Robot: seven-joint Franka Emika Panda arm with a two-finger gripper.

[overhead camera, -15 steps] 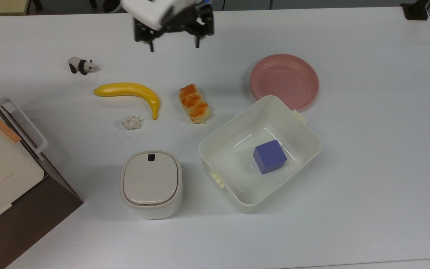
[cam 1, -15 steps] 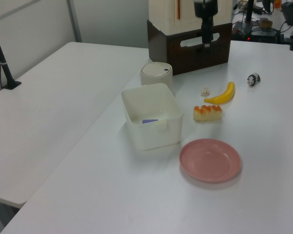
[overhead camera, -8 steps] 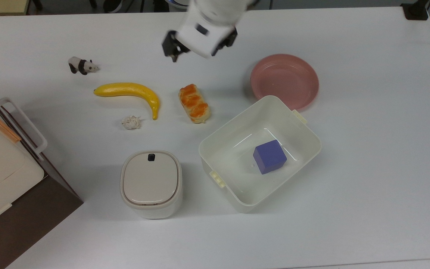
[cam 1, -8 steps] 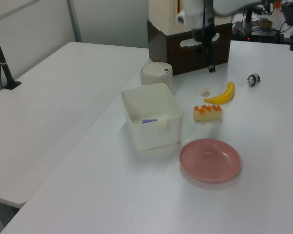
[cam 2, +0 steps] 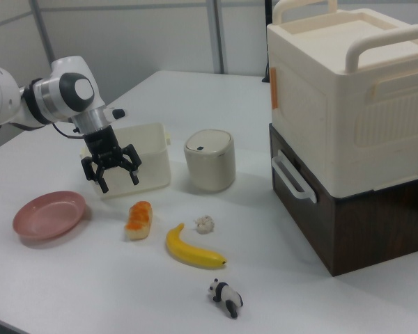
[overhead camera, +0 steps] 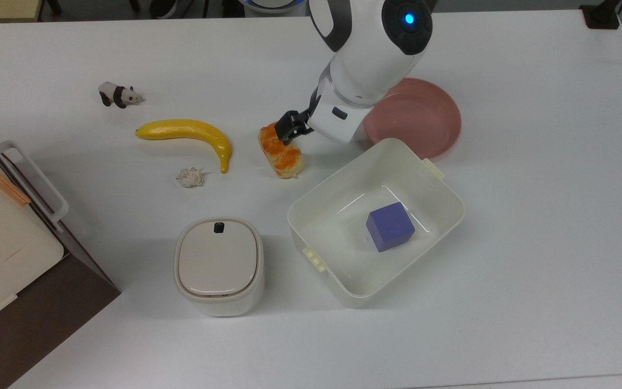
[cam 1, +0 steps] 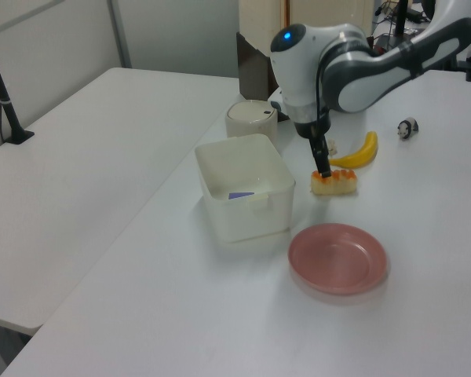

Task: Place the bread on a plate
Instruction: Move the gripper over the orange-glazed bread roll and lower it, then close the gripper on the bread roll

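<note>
— Where is the pincer, and how do its fingers stand?

— It hangs above the bench with its two black fingers spread apart and nothing between them. In the right view it sits above the bread, clear of it, in front of the white tub. In the top view one fingertip lies over the bun's upper end.

— And the bread itself?

— Flat on the bench, an oblong braided bun with an orange glazed top. In the top view it lies between the banana on the top view's left and the pink plate on the top view's right, apart from both.

— Is anything on the plate?

— It is bare. Its near edge sits close against the tub's corner, and the arm covers part of its rim in the top view.

— What else lies around?

— A blue cube inside the tub. A whitish paper wad just below the banana's tip. A toy panda further off. A cream lidded bin beside the tub, and a large cream box stacked on a dark brown case.
</note>
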